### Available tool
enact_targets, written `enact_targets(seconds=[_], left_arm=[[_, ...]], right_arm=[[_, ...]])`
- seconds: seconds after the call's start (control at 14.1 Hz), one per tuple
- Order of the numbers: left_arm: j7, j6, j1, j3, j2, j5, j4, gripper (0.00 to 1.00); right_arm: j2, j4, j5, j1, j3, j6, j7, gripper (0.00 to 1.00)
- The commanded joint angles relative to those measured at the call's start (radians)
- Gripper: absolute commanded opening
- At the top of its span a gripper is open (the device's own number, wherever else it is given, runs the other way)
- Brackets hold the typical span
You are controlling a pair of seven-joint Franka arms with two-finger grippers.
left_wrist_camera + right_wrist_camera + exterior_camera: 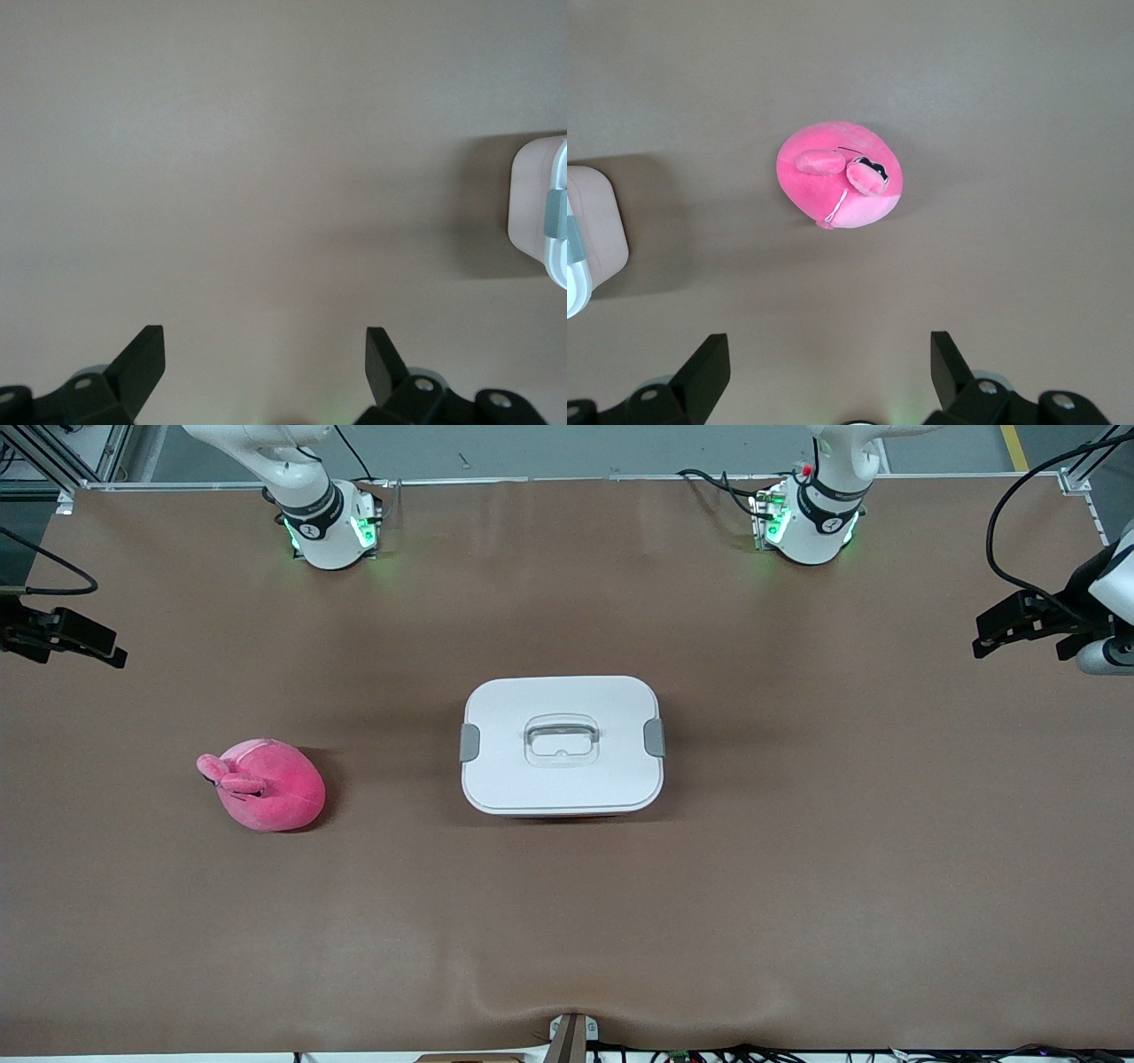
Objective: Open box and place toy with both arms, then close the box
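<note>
At the front view's left edge, the right gripper (66,638) hangs over bare brown table (567,921) with fingers spread, holding nothing. Lower left of centre lies the soft bright-pink plush toy (264,785), toward the right arm's end, so that arm is likely the nearer one. At centre sits the rounded white-lidded plastic box (562,744), lid on, long axis running between the arms. At the right edge, the left gripper (1028,627) waits, equally spread and empty.

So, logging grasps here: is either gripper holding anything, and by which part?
Nothing is held. The left gripper and right gripper are open over bare table; toy and box lie untouched.
</note>
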Motion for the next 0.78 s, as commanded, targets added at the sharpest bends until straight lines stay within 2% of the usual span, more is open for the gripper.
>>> enact_targets(seconds=[0.0,0.71], left_arm=[[0.007,-0.014,0.009,-0.006,0.008,-0.012,0.018,1.0],[0.004,-0.014,0.012,0.002,0.024,-0.001,0.021,1.0]], right_arm=[[-0.005,0.011,-0.012,-0.012,0.01,-0.014,-0.006,1.0],[0.01,0.011,-0.017,-0.017,0.01,-0.01,0.0,1.0]])
